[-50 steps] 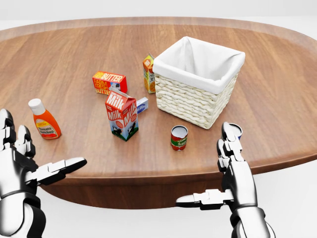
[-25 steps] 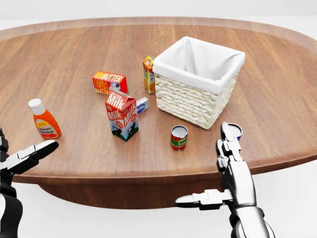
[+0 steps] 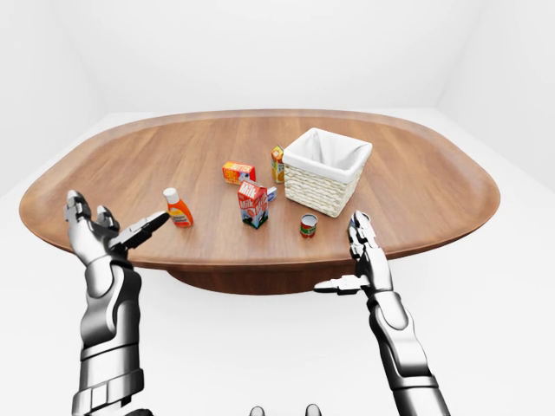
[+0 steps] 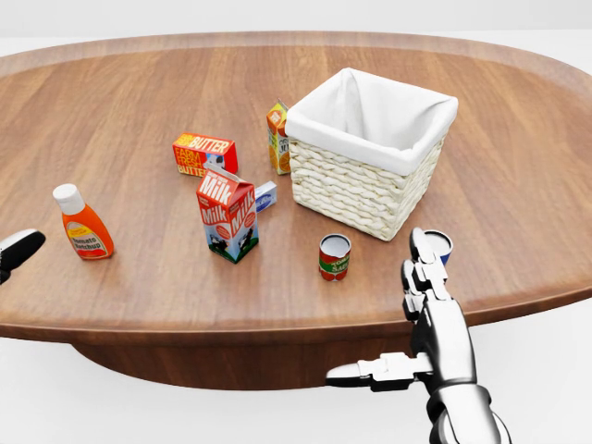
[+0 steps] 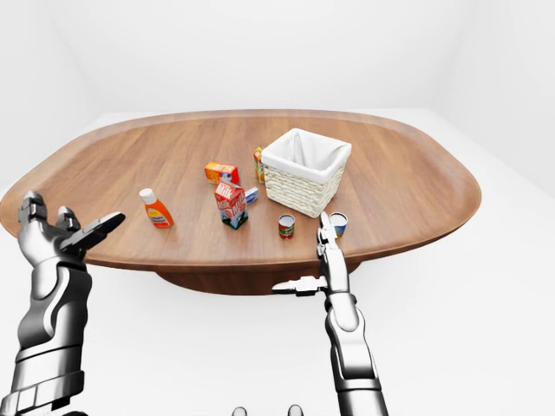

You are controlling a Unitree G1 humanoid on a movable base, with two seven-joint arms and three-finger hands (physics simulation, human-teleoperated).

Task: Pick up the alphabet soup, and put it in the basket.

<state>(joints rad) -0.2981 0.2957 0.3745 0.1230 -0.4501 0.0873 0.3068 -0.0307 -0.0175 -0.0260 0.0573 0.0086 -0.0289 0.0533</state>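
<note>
Two cans stand on the wooden table [image 4: 129, 102] below the white-lined wicker basket [image 4: 370, 148] in the head view. A red and green can [image 4: 334, 256] stands free. A blue and white can [image 4: 441, 244] is partly hidden behind my right hand's fingertips [image 4: 421, 242]; it shows better in the right-eye view [image 5: 339, 224]. I cannot read either label. My right hand [image 4: 407, 314] is open and empty, fingers pointing up and thumb out to the left, at the table's near edge. My left hand [image 3: 108, 230] is open and empty off the table's left edge.
A milk carton [image 4: 228, 214], a small blue box [image 4: 266, 194], a butter box [image 4: 204, 154] and an orange juice carton [image 4: 277, 137] stand left of the basket. An orange sauce bottle [image 4: 81, 222] stands at the far left, near my left fingertip [image 4: 18, 248].
My left hand has drawn away to the left; only one fingertip still shows in the head view. My right hand has sunk very slightly. Nothing on the table has moved.
</note>
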